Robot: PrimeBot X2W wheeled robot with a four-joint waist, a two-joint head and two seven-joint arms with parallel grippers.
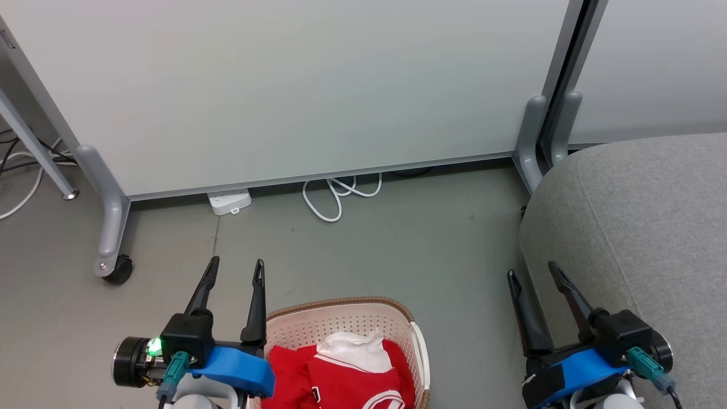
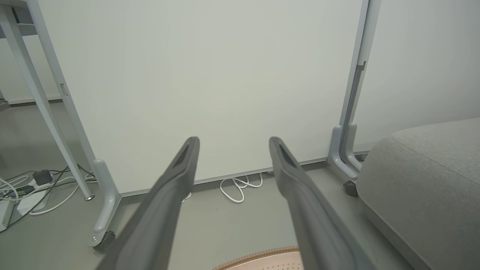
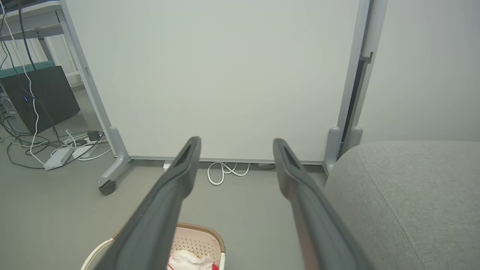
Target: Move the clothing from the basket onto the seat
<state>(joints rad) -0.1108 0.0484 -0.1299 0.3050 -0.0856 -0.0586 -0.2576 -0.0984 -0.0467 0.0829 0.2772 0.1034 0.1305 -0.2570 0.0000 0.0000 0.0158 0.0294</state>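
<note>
The clothing [image 1: 346,378], red with white panels and striped trim, lies bunched in the cream perforated basket [image 1: 341,321] on the floor at the bottom middle of the head view. A bit of the clothing [image 3: 189,260] and the basket [image 3: 197,240] also show in the right wrist view. The big grey seat [image 1: 642,221] stands to the right. My left gripper [image 1: 235,268] hangs open just left of the basket with nothing between its fingers. At the seat's near left edge my right gripper [image 1: 533,271] is open and empty too.
A white partition panel [image 1: 295,85] on grey wheeled feet [image 1: 113,267] stands behind the basket. A power strip [image 1: 230,201] and a looped white cable [image 1: 338,196] lie at its base. More cables [image 3: 56,150] lie far left. Bare grey floor [image 1: 397,244] lies between basket and panel.
</note>
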